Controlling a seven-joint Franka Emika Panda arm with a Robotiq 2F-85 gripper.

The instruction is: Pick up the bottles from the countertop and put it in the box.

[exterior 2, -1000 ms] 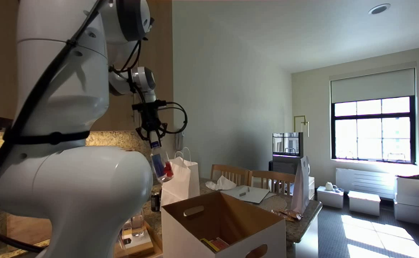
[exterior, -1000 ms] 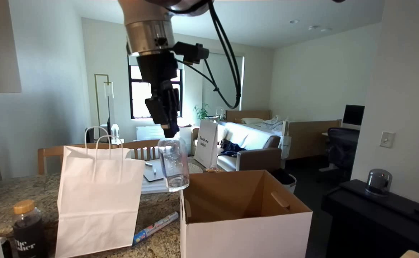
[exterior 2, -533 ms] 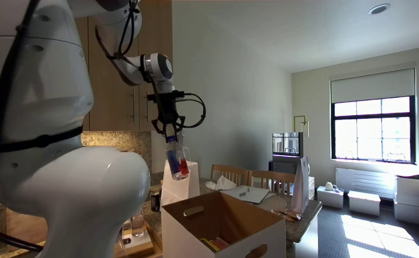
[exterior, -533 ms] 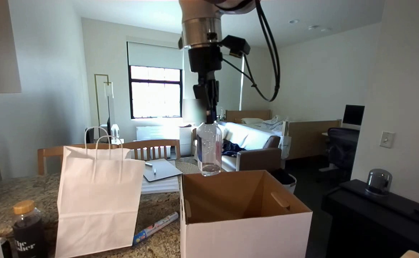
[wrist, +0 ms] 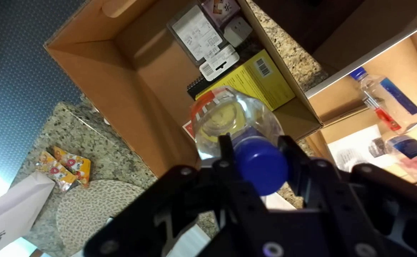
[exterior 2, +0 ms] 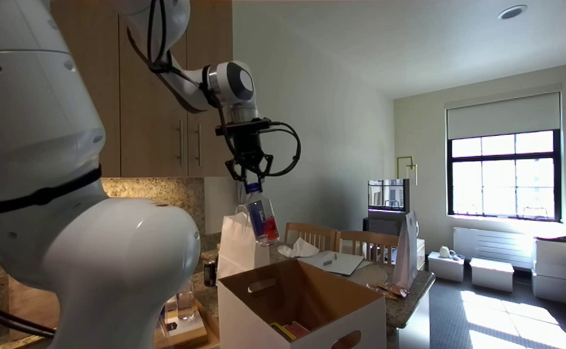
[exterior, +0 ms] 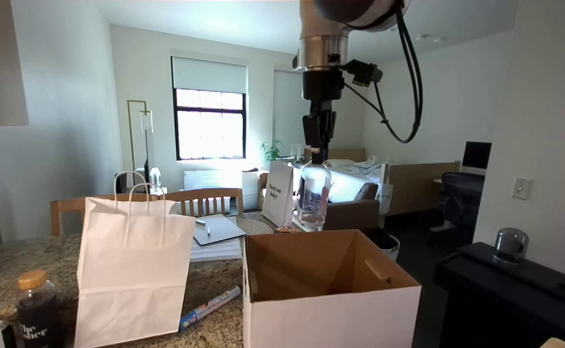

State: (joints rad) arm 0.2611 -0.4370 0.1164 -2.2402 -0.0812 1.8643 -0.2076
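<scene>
My gripper (wrist: 255, 138) is shut on the blue cap of a clear bottle (wrist: 226, 117). The bottle (exterior: 314, 195) hangs below the fingers, slightly tilted, above the level of the box rim in both exterior views. The gripper also shows in both exterior views (exterior: 319, 153) (exterior 2: 254, 182). The box (exterior: 331, 319) stands open on the speckled countertop (wrist: 101, 146). In the wrist view, the bottle overlaps the box's inside, where a yellow pack (wrist: 265, 78) and white packages (wrist: 197, 34) lie. Two more clear bottles (wrist: 390, 103) (wrist: 412, 157) lie in a shallow carton at the right.
A white paper bag (exterior: 135, 275) with handles stands beside the box, with a blue marker tube (exterior: 210, 307) between them. A dark bottle with an orange cap (exterior: 33, 279) stands at the left. A grey-white bag (exterior 2: 405, 252) and snack packets (wrist: 65, 167) are on the countertop's far part.
The gripper has moved right in both exterior views, carrying the bottle from beside the box's edge toward its opening. The bottle hangs higher and straighter in an exterior view. The box has not moved.
</scene>
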